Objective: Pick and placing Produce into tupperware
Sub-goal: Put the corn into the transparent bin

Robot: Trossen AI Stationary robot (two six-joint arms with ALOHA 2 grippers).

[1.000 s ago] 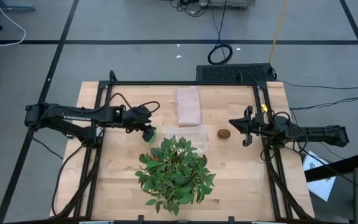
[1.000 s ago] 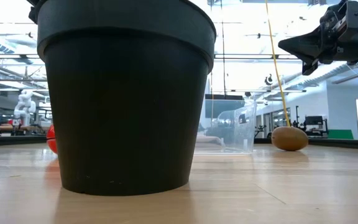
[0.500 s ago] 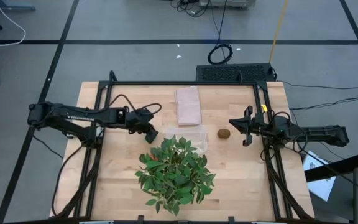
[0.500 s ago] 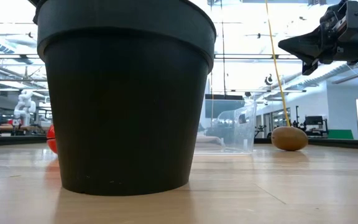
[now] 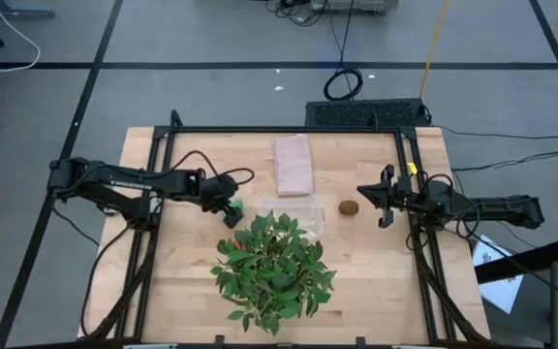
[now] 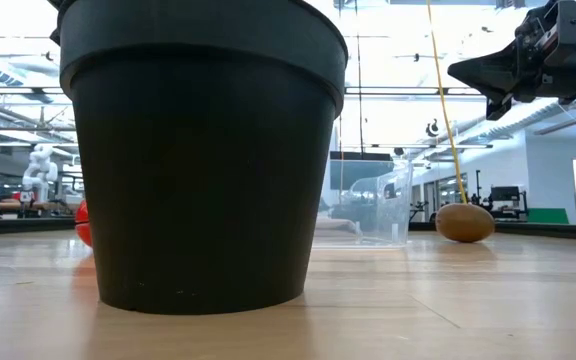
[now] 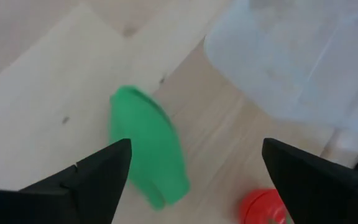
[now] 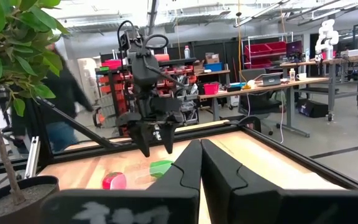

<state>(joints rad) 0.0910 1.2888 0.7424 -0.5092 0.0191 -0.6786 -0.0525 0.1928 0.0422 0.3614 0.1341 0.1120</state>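
While I hold the left gripper (image 5: 229,212) just beside the tupperware (image 5: 296,211) in the high view, the kiwi (image 5: 350,206) lies on the tub's far side, near the parked right gripper (image 5: 384,197).

Low view: plant pot (image 6: 203,150) in front of the tub, hiding most of a red piece (image 6: 82,222).

Left wrist view: fingers spread wide above the green oval (image 7: 148,146), nothing held.

Right wrist view: fingers pressed together.

I judge the pick is in hand; next, descend and close on the oval.
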